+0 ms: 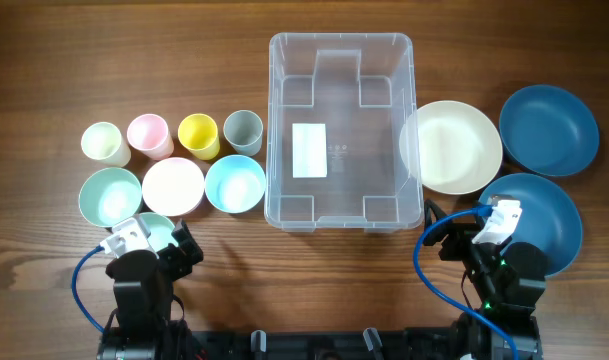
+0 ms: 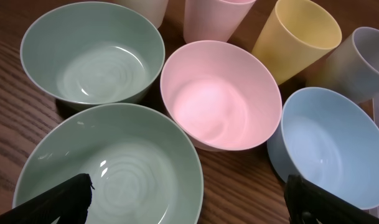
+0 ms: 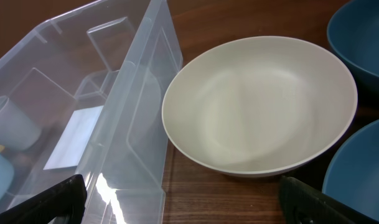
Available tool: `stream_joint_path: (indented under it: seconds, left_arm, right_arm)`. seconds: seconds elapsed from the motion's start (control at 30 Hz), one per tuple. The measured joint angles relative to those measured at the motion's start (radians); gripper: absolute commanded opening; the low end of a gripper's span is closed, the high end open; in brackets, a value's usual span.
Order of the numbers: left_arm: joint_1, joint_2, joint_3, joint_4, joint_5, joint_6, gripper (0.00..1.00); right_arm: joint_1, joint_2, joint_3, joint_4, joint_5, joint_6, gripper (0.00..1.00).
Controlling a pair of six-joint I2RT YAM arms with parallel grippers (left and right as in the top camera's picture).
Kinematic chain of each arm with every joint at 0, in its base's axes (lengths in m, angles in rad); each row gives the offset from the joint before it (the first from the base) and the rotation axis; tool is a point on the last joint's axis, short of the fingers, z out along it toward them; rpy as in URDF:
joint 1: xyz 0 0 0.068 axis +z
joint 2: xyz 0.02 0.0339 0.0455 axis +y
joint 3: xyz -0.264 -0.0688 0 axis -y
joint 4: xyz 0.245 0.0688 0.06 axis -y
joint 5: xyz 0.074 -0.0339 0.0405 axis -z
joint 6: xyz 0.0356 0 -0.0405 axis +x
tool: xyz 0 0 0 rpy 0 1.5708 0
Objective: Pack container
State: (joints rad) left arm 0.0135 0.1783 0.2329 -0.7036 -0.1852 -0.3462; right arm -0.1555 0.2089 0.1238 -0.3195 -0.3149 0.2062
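Note:
The clear rectangular container (image 1: 359, 170) stands empty at the table's middle, with a white label on its base. It also shows at the left of the right wrist view (image 3: 139, 112). My left gripper (image 1: 174, 243) is open and empty, just above a pale green bowl (image 2: 114, 168) at the front left. My right gripper (image 1: 452, 235) is open and empty. It is low over bare table by the container's front right corner, in front of a large cream bowl (image 3: 257, 106).
Left of the container stand cream (image 1: 104, 143), pink (image 1: 149, 135), yellow (image 1: 198, 135) and grey (image 1: 243, 131) cups. In front of them are green (image 1: 109, 196), pink (image 1: 173, 186) and light blue (image 1: 235, 184) bowls. Two dark blue bowls (image 1: 548, 129) (image 1: 549, 215) sit at the right.

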Motion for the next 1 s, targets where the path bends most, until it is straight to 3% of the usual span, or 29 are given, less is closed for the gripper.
stream_joint_path:
  seconds: [0.63,1.0]
  left_arm:
    - [0.0,0.0,0.0,0.0,0.0,0.0,1.0]
    - [0.0,0.0,0.0,0.0,0.0,0.0,1.0]
  right_arm:
    - [0.0,0.0,0.0,0.0,0.0,0.016,1.0]
    - [0.0,0.0,-0.001,0.113,-0.108,0.323,1.0]
